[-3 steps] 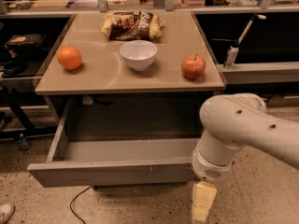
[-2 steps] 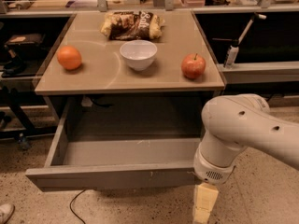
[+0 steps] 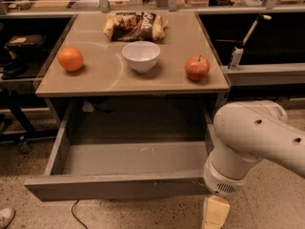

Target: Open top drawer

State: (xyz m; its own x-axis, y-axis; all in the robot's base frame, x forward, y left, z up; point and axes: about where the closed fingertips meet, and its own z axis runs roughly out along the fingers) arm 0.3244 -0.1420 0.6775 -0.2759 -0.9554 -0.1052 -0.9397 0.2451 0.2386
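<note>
The top drawer (image 3: pixel 119 187) stands pulled far out from under the tabletop. Its flat grey-brown front faces me and its shallow grey interior (image 3: pixel 138 157) is bare apart from small pale specks. My white arm (image 3: pixel 252 142) comes in from the right and bends down over the drawer's right front corner. The gripper (image 3: pixel 214 213) is the cream-coloured piece at the bottom edge of the view, just below and in front of the drawer front's right end. Its lower part is cut off by the frame.
On the tan tabletop (image 3: pixel 105 80) are an orange (image 3: pixel 70 59), a white bowl (image 3: pixel 141 56), a red apple (image 3: pixel 197 67) and a snack bag (image 3: pixel 136 26). A spray bottle (image 3: pixel 237 54) stands on the right shelf. A cable (image 3: pixel 76 216) and a shoe (image 3: pixel 5 217) lie on the floor.
The drawer front has slid further out toward me, showing more of the interior. The arm and gripper have stayed at its right front corner, moving slightly out with it.
</note>
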